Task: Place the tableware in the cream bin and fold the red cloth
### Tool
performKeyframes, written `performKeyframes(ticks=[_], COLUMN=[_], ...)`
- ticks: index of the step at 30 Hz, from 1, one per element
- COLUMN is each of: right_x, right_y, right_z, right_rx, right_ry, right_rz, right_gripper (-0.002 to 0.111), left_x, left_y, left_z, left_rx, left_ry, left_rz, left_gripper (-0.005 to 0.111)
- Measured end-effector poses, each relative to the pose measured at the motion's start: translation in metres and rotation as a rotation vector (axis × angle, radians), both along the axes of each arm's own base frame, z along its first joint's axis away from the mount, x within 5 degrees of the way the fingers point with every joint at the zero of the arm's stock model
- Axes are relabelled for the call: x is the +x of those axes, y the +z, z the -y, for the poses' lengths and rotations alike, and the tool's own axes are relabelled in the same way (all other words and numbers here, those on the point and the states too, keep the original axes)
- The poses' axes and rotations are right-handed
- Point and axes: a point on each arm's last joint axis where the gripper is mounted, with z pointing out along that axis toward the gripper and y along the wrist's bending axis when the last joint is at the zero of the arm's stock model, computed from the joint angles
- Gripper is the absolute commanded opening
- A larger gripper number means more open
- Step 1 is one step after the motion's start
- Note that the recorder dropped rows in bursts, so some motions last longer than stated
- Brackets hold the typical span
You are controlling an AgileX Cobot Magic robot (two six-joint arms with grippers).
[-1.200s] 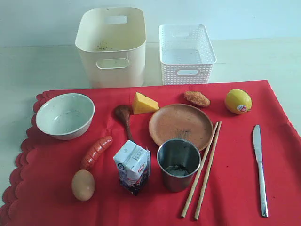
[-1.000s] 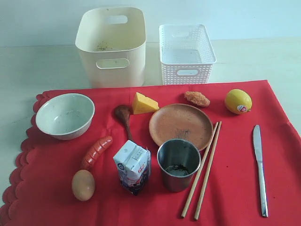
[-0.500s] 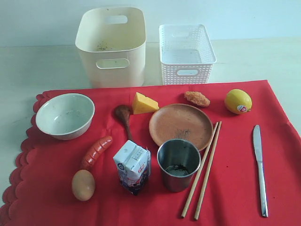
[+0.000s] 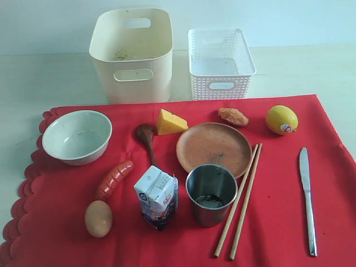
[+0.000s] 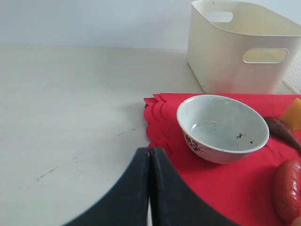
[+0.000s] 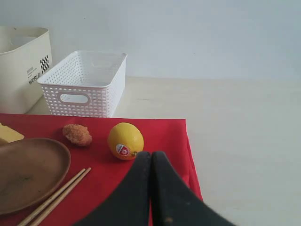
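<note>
Nothing stirs: every item sits just where it did a second ago, so I judge the task not yet begun.

In the exterior view all the tableware lies on the flat, unfolded red cloth (image 4: 278, 222). The bowl (image 4: 77, 136) is at left and the spoon (image 4: 147, 139) and plate (image 4: 214, 148) at centre. The steel cup (image 4: 211, 193) is at lower centre, touching the plate's near rim, with the chopsticks (image 4: 239, 200) just to its right and the knife (image 4: 307, 194) at far right. The cream bin (image 4: 105, 78) stands at upper left, off the cloth, with no tableware showing inside. My left gripper (image 5: 149, 153) has its jaws pressed together on nothing, near the bowl. My right gripper (image 6: 151, 155) is likewise closed and empty, near the lemon (image 6: 125, 141).
</note>
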Motion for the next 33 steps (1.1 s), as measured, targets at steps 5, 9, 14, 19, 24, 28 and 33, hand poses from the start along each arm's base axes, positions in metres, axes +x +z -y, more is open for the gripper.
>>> performKeyframes(ticks=[5,9,14,19,24,28,33], right_x=[0.0,0.0,0.0,0.002,0.006,0.01,0.017], right_y=[0.0,0.0,0.0,0.008,0.018,0.023,0.029], right_z=[0.0,0.0,0.0,0.0,-0.001,-0.001,-0.001], right_rx=[0.0,0.0,0.0,0.0,-0.003,-0.005,-0.008], right_ry=[0.0,0.0,0.0,0.0,0.0,0.0,0.0], right_rz=[0.0,0.0,0.0,-0.001,-0.031,-0.057,-0.098], right_gripper=[0.0,0.0,0.0,0.0,0.0,0.0,0.0], left_x=[0.0,0.0,0.0,0.0,0.0,0.0,0.0], left_y=[0.0,0.0,0.0,0.0,0.0,0.0,0.0], left_z=[0.0,0.0,0.0,0.0,0.0,0.0,0.0], left_rx=[0.0,0.0,0.0,0.0,0.0,0.0,0.0], left_ry=[0.0,0.0,0.0,0.0,0.0,0.0,0.0], left_rz=[0.0,0.0,0.0,0.0,0.0,0.0,0.0], left_gripper=[0.0,0.0,0.0,0.0,0.0,0.0,0.0])
